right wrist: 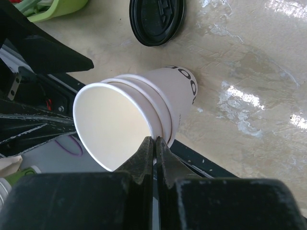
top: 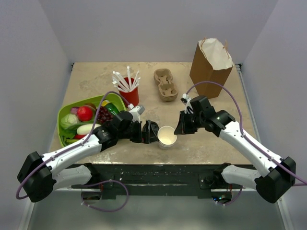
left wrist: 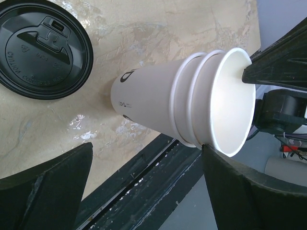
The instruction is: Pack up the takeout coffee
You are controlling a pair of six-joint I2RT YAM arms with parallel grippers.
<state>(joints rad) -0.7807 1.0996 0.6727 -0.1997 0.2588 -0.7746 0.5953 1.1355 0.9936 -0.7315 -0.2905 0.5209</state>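
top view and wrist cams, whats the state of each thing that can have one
white cup stack: upright, lidless, empty
black lid: off, lying flat
left gripper: open
right gripper: shut, tips at stack's rim
paper bag: upright, open
cup carrier: empty
red cup: upright, holding straws
green bin: full of produce

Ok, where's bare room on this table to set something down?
Bare: the middle, between carrier and cups; the back left corner, behind the basket; the right edge in front of the bag. Crowded: front centre, left gripper and right gripper around the cups and lid.
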